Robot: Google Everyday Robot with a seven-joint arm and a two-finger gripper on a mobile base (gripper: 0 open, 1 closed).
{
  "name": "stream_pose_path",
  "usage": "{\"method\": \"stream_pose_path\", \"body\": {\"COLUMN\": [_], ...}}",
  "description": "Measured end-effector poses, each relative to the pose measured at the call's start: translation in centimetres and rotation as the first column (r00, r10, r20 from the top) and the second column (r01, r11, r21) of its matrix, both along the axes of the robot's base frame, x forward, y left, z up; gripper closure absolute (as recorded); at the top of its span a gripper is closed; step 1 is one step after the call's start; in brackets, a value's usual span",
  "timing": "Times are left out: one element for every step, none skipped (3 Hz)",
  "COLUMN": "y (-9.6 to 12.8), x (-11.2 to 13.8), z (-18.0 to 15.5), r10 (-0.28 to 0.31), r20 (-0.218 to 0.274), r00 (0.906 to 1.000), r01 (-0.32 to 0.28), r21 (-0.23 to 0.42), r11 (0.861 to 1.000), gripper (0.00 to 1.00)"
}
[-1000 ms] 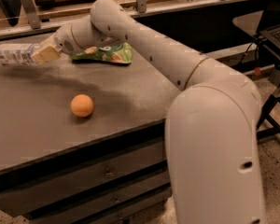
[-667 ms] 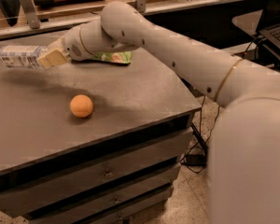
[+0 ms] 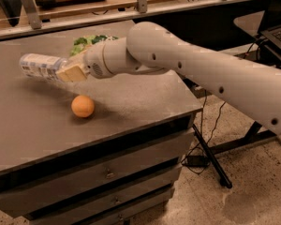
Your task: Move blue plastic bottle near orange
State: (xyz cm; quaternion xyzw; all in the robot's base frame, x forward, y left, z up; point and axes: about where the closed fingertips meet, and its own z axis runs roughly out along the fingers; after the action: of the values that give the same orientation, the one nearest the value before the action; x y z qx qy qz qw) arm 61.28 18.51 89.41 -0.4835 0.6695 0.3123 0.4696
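My hand (image 3: 69, 72) is clenched on one end of the small clear plastic bottle w/ pale bluish label (image 3: 37, 65). The bottle lies sideways, free end pointing left, over the left-rear part of the dark grey tabletop (image 3: 33, 139), w/ its shadow on the surface below. The small round orange fruit (image 3: 83, 106) sits on the tabletop just in front of my hand, near the bottle but apart from it. A green crinkly snack bag (image 3: 90, 40) lies behind my wrist, partly hidden by my arm. A dark laptop (image 3: 278, 32) is at far right, off the tabletop.

White rounded arm (image 3: 201, 74) (small dark holes), tan gripper (image 3: 62, 72) at its tip
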Motion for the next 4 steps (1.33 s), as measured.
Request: {"method": "stream_pose_path", "body": {"y": [-3.0, -3.0, -4.9, -8.2], "x": [-0.2, -0.2, -0.2, -0.3], "z": [1.5, 1.5, 1.3, 2.0], "r10": [-0.031, -0.031, -0.008, 0.009], "r20": [0.041, 0.041, 0.024, 0.028], "r00": [0.9987, 0.9987, 0.9997, 0.9996], "r01": [0.031, 0.031, 0.008, -0.011], "r21": [-0.01, -0.01, 0.017, 0.042], "r11": [0.999, 0.999, 1.0, 0.999], "gripper": [1.0, 1.0, 1.0, 1.0]}}
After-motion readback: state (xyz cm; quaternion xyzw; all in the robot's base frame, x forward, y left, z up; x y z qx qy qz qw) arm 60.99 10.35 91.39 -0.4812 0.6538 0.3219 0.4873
